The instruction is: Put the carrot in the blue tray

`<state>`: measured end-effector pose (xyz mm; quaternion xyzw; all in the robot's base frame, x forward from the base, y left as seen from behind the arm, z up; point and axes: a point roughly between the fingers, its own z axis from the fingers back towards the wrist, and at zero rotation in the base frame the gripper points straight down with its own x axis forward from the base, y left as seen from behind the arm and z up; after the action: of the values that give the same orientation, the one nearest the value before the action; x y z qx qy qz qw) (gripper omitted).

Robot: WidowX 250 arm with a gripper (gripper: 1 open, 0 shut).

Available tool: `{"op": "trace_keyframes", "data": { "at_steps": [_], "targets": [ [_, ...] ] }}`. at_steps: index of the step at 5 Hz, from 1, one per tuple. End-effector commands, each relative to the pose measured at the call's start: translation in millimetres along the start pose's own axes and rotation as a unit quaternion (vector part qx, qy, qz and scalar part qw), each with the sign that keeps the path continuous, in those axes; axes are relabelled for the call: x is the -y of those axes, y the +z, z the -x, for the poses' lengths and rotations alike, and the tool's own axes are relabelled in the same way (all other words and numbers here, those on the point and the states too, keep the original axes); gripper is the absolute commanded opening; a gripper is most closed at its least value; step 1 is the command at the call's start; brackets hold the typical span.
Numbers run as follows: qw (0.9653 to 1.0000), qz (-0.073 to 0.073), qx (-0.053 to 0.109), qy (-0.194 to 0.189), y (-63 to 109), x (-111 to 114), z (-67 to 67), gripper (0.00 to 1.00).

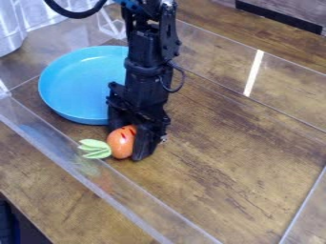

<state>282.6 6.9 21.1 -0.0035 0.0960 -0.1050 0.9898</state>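
Note:
The small orange carrot lies on the wooden table just in front of the blue tray, its pale green leaves pointing left. My black gripper has come straight down over it and is shut on the carrot, its fingers down at table level on either side of the orange body. The carrot's leafy end and much of its orange body show past the fingers. The round blue tray sits empty behind and to the left of the gripper.
A clear plastic barrier edge runs diagonally across the table in front of the carrot. A grey object stands at the far left edge. Bare wooden tabletop stretches to the right.

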Motion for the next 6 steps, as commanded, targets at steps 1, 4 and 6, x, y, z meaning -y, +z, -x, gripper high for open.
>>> {"op": "trace_keyframes", "data": {
  "at_steps": [1, 4, 6],
  "targets": [
    [0.9999, -0.007, 0.014, -0.005, 13.9, -1, -3.4, 0.00],
    [0.9997, -0.015, 0.015, -0.013, 31.3, -2, -1.0, 0.00],
    [0.9995, -0.021, 0.013, -0.019, 43.1, -3, -0.2, 0.00]
  ]
}}
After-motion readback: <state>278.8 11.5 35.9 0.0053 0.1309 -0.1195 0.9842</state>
